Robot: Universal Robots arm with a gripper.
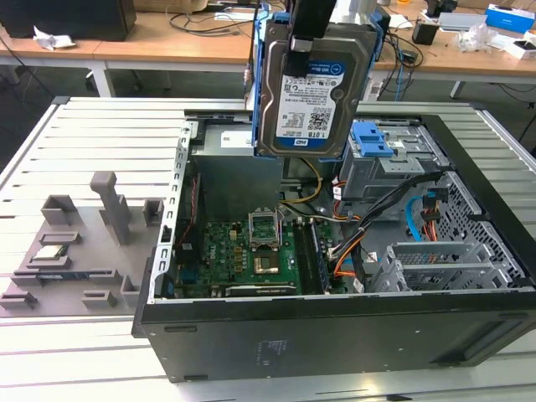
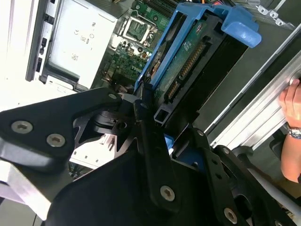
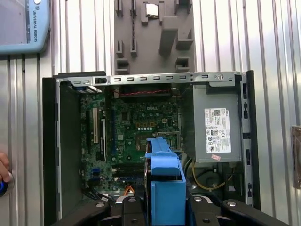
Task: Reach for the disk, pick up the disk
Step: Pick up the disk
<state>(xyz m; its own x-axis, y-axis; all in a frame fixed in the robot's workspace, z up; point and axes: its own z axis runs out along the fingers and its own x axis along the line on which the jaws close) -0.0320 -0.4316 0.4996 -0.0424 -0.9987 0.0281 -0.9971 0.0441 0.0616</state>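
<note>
The black two-fingered gripper [image 1: 303, 52] is clamped on the flat rectangular silver hard drive with a blue-and-white label and blue plastic rails, the disk [image 1: 311, 84], pinching it near its upper end at the top centre of the exterior view. The disk hangs nearly upright, label facing the camera, lifted clear above the open black computer case [image 1: 335, 335] and touching nothing else. Below it lies the green motherboard [image 1: 243, 260] with its bare processor socket, and to the exterior view's right sits the grey drive cage with a blue latch [image 1: 373, 138]. In the second wrist view the black fingers [image 2: 155, 155] close against the disk's [image 2: 188, 56] blue rail. A person's hand [image 2: 291, 101] rests on the ribbed metal table [image 1: 84, 134] at that frame's right edge. A grey foam tray [image 1: 75, 251] holding a small square chip lies at the exterior view's left.
</note>
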